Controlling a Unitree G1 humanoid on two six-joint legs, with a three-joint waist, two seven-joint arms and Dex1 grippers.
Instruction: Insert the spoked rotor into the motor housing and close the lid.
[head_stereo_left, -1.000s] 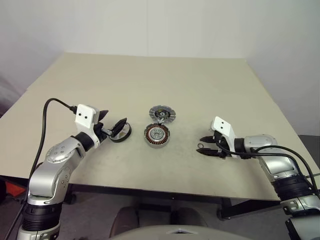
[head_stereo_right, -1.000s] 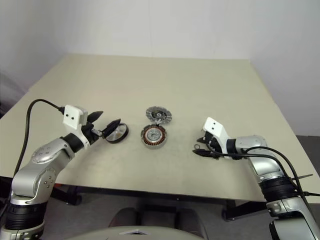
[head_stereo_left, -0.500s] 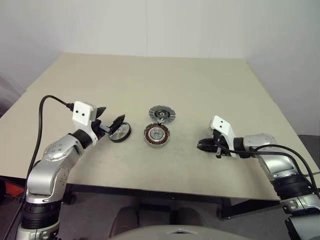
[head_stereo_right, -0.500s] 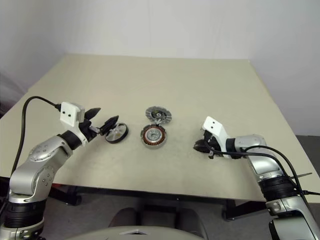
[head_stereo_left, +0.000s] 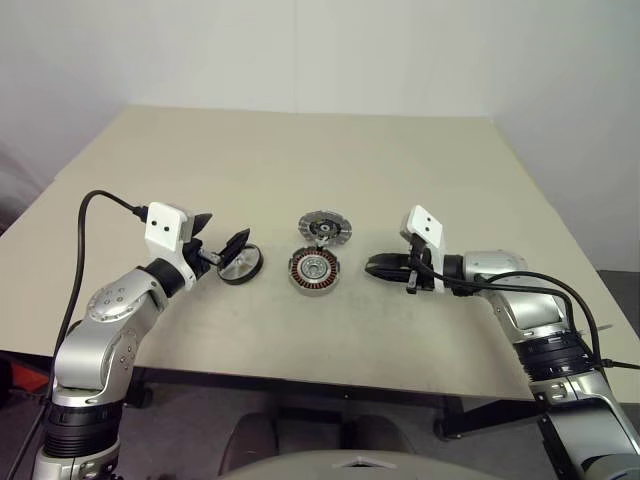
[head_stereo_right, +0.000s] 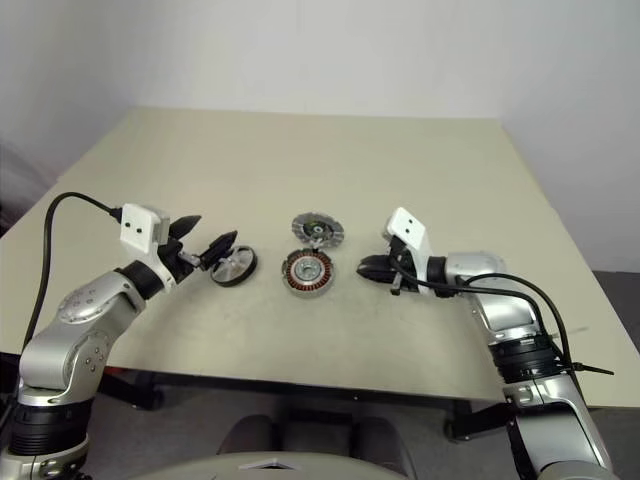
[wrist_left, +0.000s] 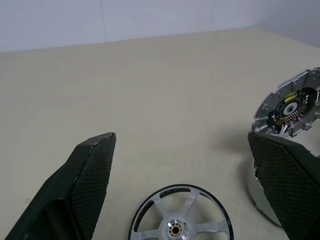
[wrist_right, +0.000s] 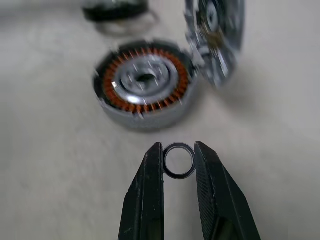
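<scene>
**Rotor sits at my left hand**

Spoked rotor (head_stereo_left: 241, 264) flat on the surface (head_stereo_left: 300, 170), between my wide-open, empty left hand (head_stereo_left: 222, 250)'s fingers. Motor housing (head_stereo_left: 313, 271) just rightward. Right hand (wrist_right: 178, 162) pinches a small black ring (wrist_right: 179, 160), aimed at the housing.

Copper-brown windings (wrist_right: 145, 80), black ring (wrist_right: 179, 160)

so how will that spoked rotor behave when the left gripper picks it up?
The spoked rotor looks thin and mostly open between spokes, so probably light. It lies flat on the table, leaving little edge to pinch; the smooth black rim may slip. On edge it would likely roll. The left gripper is open beside it.
</scene>
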